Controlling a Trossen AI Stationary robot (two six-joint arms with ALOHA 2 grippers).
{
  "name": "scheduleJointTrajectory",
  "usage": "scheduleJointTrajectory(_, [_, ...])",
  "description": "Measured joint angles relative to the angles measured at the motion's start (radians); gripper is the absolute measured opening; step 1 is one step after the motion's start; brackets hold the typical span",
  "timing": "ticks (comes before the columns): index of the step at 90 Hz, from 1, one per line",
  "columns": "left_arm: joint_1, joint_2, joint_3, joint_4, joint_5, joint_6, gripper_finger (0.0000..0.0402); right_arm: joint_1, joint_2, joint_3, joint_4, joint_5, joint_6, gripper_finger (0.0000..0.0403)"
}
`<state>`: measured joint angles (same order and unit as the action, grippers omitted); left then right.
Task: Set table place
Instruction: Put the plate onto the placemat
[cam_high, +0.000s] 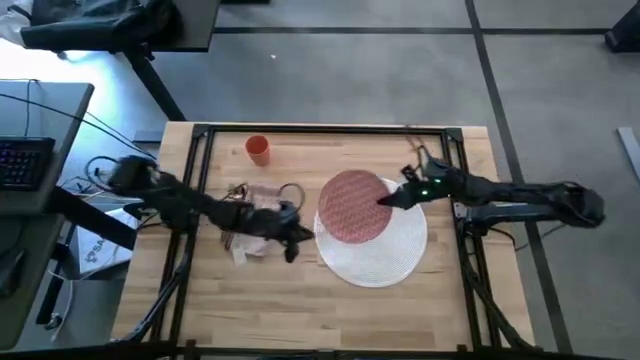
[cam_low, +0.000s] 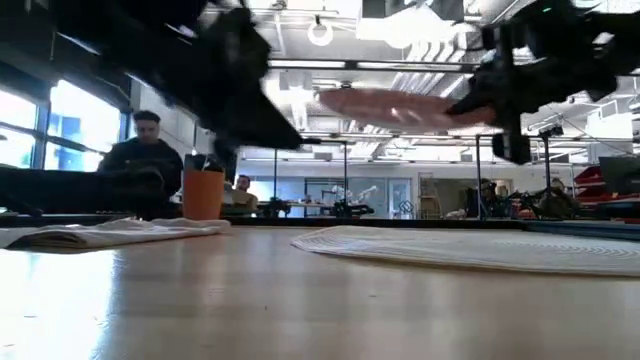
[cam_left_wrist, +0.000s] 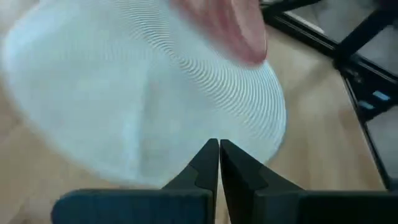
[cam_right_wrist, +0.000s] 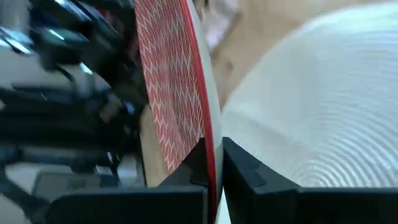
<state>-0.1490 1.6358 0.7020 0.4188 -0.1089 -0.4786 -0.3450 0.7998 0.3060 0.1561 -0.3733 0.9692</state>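
Red-patterned small round plate (cam_high: 352, 206), pinched at its 3 o'clock rim by the right gripper (cam_high: 386, 199), hangs above the large white ribbed plate (cam_high: 385, 250), apparently not yet down; left gripper (cam_high: 291, 244), fingers together, waits at 9 o'clock.

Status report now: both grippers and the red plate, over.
Right gripper shut on red plate, held above white plate. Left gripper shut, empty, beside it. Nothing blocking.

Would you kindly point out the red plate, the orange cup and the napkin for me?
red plate (cam_high: 350, 207): high view, middle of its patterned face.
orange cup (cam_high: 258, 150): high view, its open top.
napkin (cam_low: 110, 232): low view, top of the folded cloth.
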Motion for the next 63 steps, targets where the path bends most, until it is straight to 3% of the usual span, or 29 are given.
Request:
scheduleJointTrajectory(13, [0.055,0.203,0.212,-0.089,0.1,0.116,0.0,-0.028,-0.125,-0.012,-0.014,0.037,0.019,0.0])
scheduleJointTrajectory(26, [0.071,0.348,0.395,-0.302,0.087,0.198,0.0,-0.042,-0.174,0.001,-0.034,0.046,0.03,0.0])
scheduleJointTrajectory(53, [0.104,0.385,0.448,-0.708,-0.198,0.172,0.0,-0.041,-0.177,-0.01,-0.191,0.065,0.044,0.0])
scheduleJointTrajectory(63, [0.128,0.386,0.449,-0.774,-0.301,0.175,0.0,-0.042,-0.145,-0.01,-0.219,0.088,0.045,0.0])
